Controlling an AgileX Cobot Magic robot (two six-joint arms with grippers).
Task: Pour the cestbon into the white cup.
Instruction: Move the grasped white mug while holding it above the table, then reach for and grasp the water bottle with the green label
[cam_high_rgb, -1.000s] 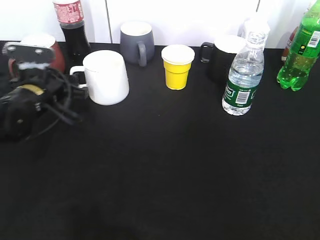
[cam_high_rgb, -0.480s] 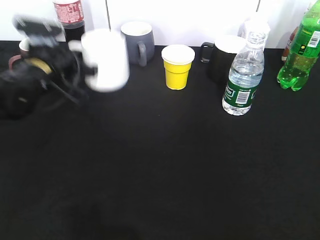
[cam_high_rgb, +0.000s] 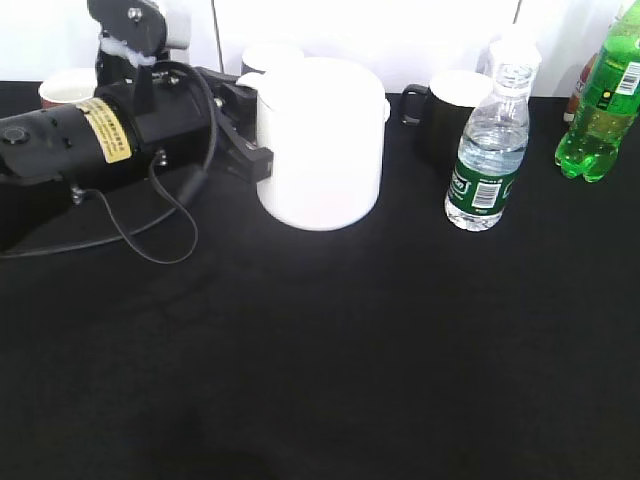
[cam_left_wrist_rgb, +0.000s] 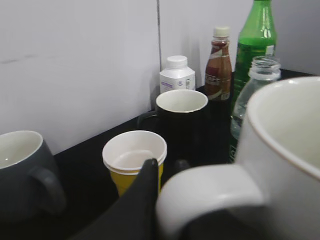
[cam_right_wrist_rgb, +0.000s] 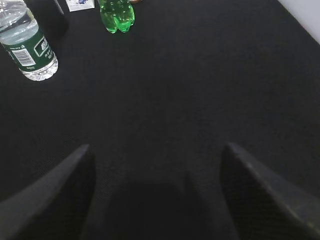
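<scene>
My left gripper (cam_high_rgb: 245, 130) is shut on the handle of the white cup (cam_high_rgb: 320, 140) and holds it lifted above the table, left of centre. In the left wrist view the cup (cam_left_wrist_rgb: 285, 150) fills the right side, with its handle (cam_left_wrist_rgb: 210, 192) between the jaws (cam_left_wrist_rgb: 165, 172). The cestbon (cam_high_rgb: 487, 150), a clear bottle with a dark green label and no cap on it, stands upright to the right of the cup. It also shows in the right wrist view (cam_right_wrist_rgb: 25, 42) at the top left. My right gripper (cam_right_wrist_rgb: 155, 155) is open and empty over bare black table.
A black mug (cam_high_rgb: 445, 110) stands just behind the cestbon, a bright green soda bottle (cam_high_rgb: 600, 100) at far right. A yellow cup (cam_left_wrist_rgb: 134, 160), grey mug (cam_left_wrist_rgb: 22, 170), small white jar (cam_left_wrist_rgb: 177, 72) and brown bottle (cam_left_wrist_rgb: 218, 62) line the back wall.
My left gripper has lifted the white cup off the table and carried it to the right and toward the camera. It now hides the yellow cup and grey mug in the exterior view.
</scene>
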